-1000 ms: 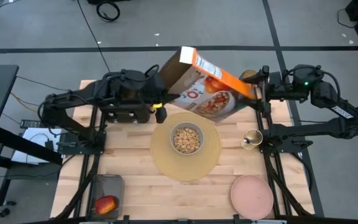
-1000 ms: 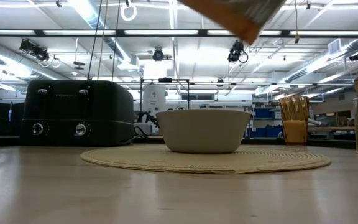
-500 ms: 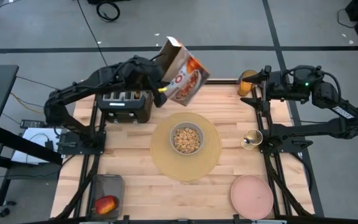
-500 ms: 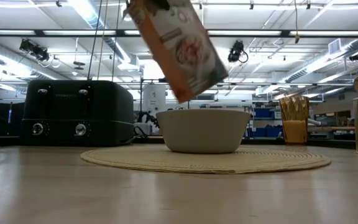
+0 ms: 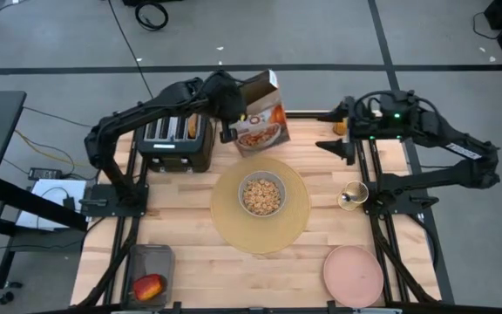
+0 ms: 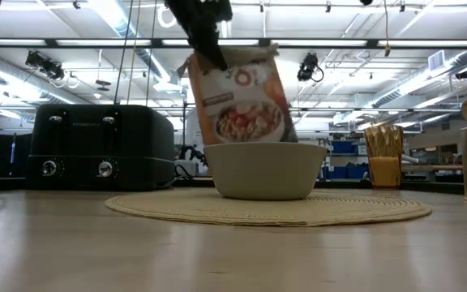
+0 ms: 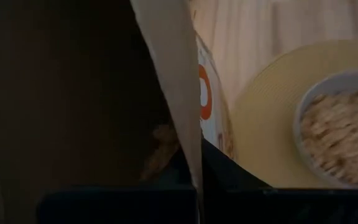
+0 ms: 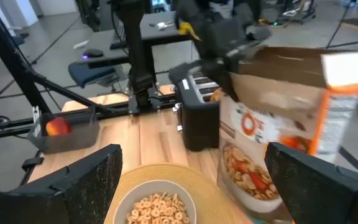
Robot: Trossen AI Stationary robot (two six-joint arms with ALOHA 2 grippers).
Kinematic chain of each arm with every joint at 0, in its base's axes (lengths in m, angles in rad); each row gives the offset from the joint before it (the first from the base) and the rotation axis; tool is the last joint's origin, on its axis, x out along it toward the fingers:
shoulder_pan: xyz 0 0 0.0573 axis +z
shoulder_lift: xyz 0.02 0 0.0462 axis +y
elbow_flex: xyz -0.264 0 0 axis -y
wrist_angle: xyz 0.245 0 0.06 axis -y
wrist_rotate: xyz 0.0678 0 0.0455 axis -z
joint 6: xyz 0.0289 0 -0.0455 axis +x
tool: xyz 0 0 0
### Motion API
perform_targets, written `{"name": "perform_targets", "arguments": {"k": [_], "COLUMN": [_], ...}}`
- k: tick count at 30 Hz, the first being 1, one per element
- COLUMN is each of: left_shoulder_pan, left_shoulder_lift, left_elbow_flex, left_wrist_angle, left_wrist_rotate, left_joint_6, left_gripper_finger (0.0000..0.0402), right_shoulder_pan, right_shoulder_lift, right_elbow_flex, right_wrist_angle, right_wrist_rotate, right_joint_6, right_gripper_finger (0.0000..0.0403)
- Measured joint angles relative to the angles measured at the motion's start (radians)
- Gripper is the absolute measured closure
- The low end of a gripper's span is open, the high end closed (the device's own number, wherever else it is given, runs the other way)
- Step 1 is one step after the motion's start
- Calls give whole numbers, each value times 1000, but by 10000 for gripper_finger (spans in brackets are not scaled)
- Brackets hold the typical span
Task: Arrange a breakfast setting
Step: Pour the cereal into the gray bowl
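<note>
1. High view first: left gripper (image 5: pixel 230 118) clamped on the open top of a cereal box (image 5: pixel 262 125), now upright at the far edge of the tabletop (image 5: pixel 190 262), just right of the toaster (image 5: pixel 177 144).
2. Changed within the last second: box no longer tipped over the bowl (image 5: pixel 261 194); swung back toward the far side and righted. Bowl already filled with cereal, sitting in the middle of the round placemat (image 5: pixel 234 227).
3. Low view: box hanging or resting behind the bowl; contact with the tabletop hidden by the bowl, so cannot tell whether set down.
4. Meaning for the task, as a judgement: pouring done, box being put away; release likely next.
5. Right gripper (image 5: pixel 331 139) over the far right of the tabletop, jaws spread wide and holding nothing, shifted a little toward the centre from a second ago.
6. Elsewhere: amber glass (image 5: pixel 340 127) at the far right edge, mostly behind the right arm; small cup with a spoon (image 5: pixel 352 195) just right of the placemat; pink plate (image 5: pixel 353 275) near right; apple (image 5: pixel 149 286) in a tray (image 5: pixel 134 262) near left.
7. Plate, glass, spoon and apple all off the placemat, so most of the setting not yet arranged.
</note>
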Motion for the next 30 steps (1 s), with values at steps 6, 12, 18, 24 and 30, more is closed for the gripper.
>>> {"name": "perform_targets", "arguments": {"k": [6, 12, 18, 24, 30], "left_shoulder_pan": [37, 37, 35, 35, 33], "left_shoulder_lift": [59, 69, 63, 61, 49], "left_elbow_flex": [0, 2, 2, 2, 2], "left_wrist_angle": [25, 39, 67, 106, 177], "left_wrist_rotate": [-21, -43, -51, -51, -50], "left_joint_6": [89, 145, 153, 126, 89], "left_gripper_finger": [393, 387, 354, 297, 245], "right_shoulder_pan": [0, 0, 0, 0, -5], "right_shoulder_lift": [68, 117, 146, 148, 147], "right_elbow_flex": [0, 0, 0, 0, 0], "right_wrist_angle": [62, 89, 90, 88, 88], "right_wrist_rotate": [-35, -56, -57, -51, -48], "right_joint_6": [-23, -32, -56, -88, -101], "right_gripper_finger": [8, 7, 7, 7, 7]}}
